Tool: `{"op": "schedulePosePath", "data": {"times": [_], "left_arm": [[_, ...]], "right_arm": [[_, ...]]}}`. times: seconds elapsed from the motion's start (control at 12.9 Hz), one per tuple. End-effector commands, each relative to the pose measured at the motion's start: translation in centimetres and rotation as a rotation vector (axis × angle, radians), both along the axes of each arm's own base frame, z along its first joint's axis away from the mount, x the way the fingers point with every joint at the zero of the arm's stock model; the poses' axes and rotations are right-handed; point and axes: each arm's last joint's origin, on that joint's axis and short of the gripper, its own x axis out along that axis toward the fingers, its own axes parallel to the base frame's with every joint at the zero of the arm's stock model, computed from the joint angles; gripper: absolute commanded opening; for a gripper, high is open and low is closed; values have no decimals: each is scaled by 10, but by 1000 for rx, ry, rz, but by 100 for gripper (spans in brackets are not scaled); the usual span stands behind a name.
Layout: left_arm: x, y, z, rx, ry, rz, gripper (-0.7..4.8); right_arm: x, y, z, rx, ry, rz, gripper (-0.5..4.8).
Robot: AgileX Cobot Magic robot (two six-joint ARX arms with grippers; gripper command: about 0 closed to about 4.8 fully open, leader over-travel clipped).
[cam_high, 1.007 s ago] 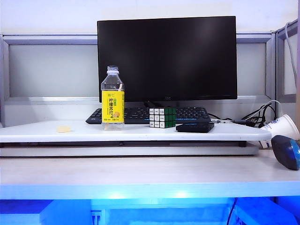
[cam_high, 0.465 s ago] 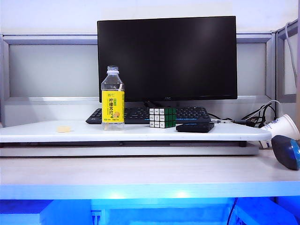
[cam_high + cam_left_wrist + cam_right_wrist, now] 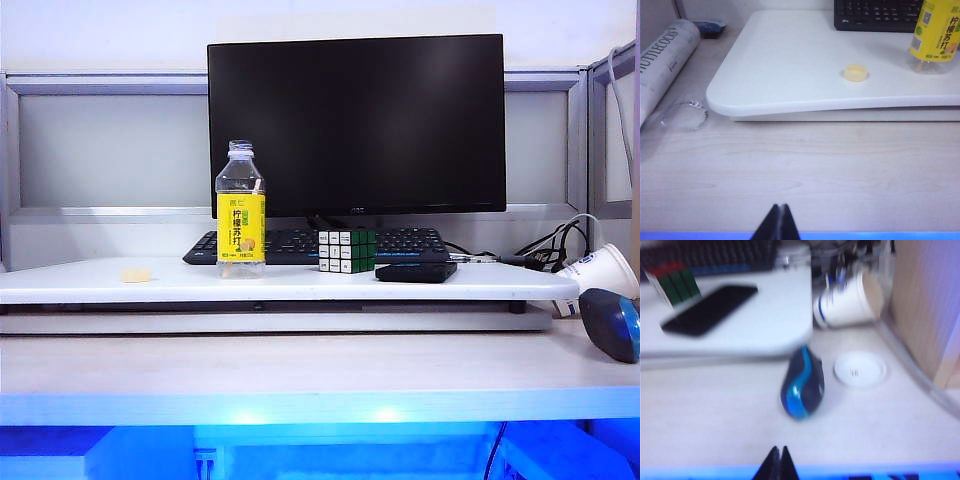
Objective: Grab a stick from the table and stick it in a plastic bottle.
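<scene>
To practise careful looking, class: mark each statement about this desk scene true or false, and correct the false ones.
1. The plastic bottle stands upright on the raised shelf of the table. True.
2. The bottle still has its cap on. False: its neck is open, and a yellow cap lies on the shelf beside it.
3. The paper cup lies on its side. True.
4. The left hand is open wide. False: its fingers are pressed together, above the bare desk.
5. The right hand holds the mouse. False: it is shut, empty, short of the mouse.
</scene>
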Motion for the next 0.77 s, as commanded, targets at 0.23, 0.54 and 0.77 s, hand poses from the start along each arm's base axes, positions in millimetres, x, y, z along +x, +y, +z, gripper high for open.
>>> {"op": "schedulePosePath", "data": {"times": [0.23,0.54,0.77], "left_arm": [[0,0,-1,0,15,0,-4],[0,0,-1,0,15,0,-4],[0,0,-1,0,15,0,-4]], "right_arm": [[1,0,-15,-14,25,15,-6],[0,0,-20,-60,57,28,-6],[0,1,-20,-58,60,30,-6]]}}
